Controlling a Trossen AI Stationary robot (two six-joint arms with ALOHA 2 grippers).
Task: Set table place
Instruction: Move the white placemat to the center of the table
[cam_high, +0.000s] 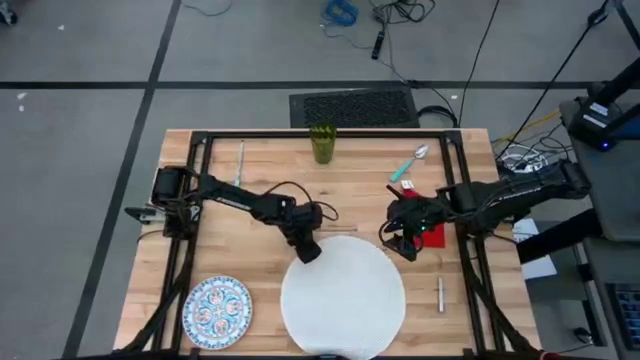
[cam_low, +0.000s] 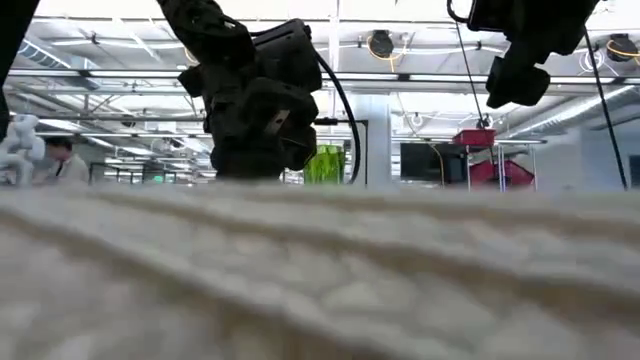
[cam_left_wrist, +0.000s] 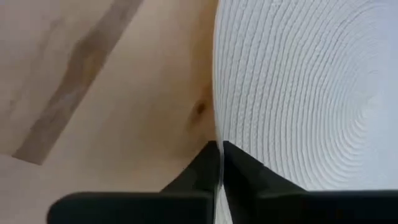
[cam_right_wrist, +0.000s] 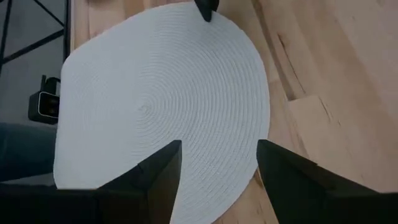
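Left gripper (cam_high: 309, 249), pinching the white mat's (cam_high: 343, 297) 10 o'clock rim, is positioning it; right gripper (cam_high: 405, 243), spread, hovers at 2 o'clock; next, release.

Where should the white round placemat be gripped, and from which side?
Probably at its thin rim: the white woven placemat lies flat on the table, with no raised part to take. Come in low from outside the edge and pinch it between the fingers, as the left hand does at the rim nearest it. The right hand hangs open above the opposite side.
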